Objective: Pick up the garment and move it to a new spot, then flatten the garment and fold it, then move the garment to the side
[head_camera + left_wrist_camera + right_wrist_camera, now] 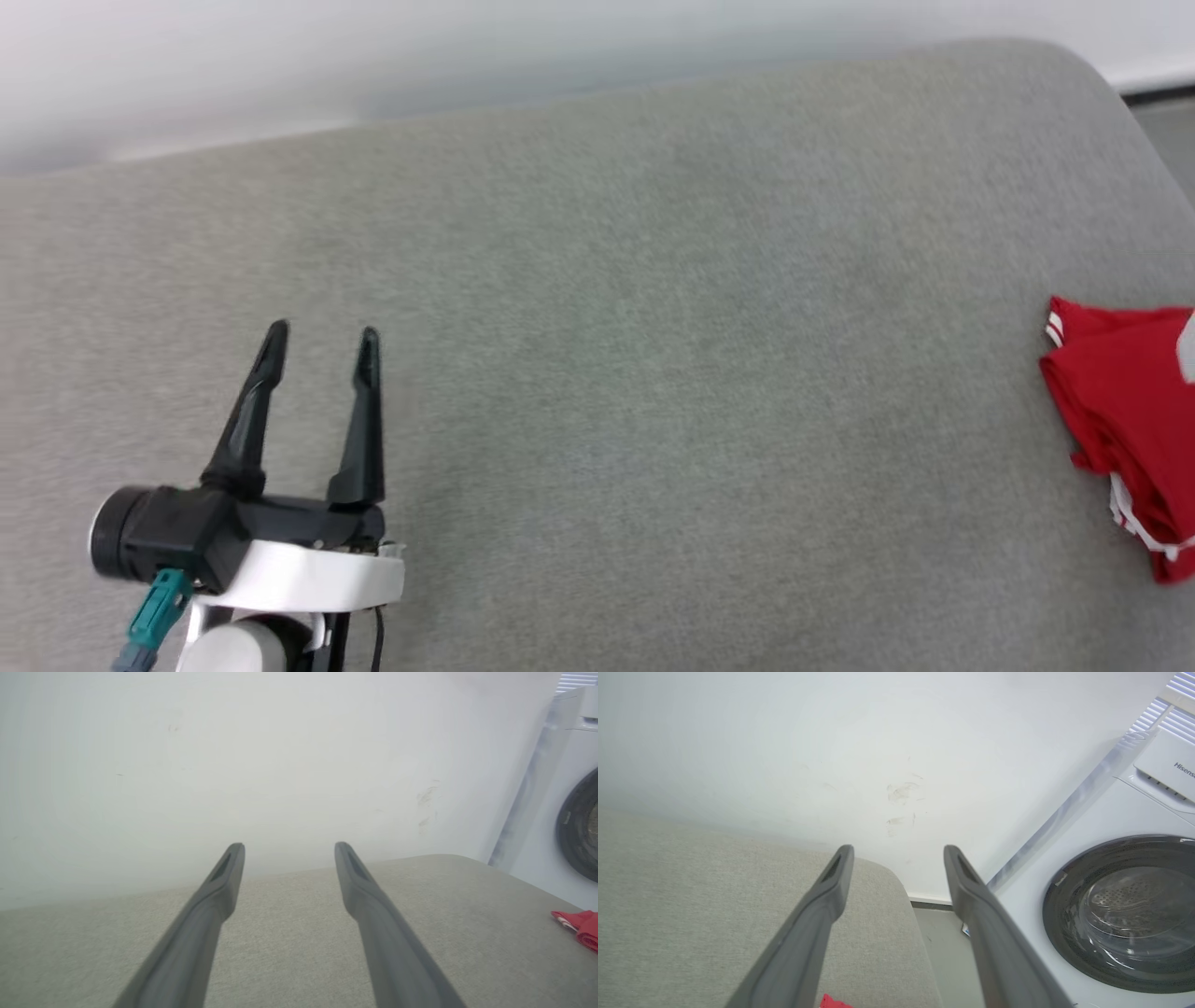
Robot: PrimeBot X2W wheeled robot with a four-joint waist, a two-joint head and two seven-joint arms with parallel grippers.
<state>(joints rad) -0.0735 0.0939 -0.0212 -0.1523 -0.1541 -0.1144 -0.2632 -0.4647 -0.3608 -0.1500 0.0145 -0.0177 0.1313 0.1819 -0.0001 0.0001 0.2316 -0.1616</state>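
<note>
Your left gripper point(323, 331): low left in head view, fingers spread, nothing between them, over grey padded surface point(653, 327). Right gripper point(899, 849): fingers also apart, empty, pointing past surface's rounded corner toward white wall point(878, 742) and washing machine point(1125, 905). Garment point(1130, 411): bunched near right end of surface, well apart from left gripper, red cloth with white striped trim showing. You see red scrap of it at bottom of right wrist view.
</note>
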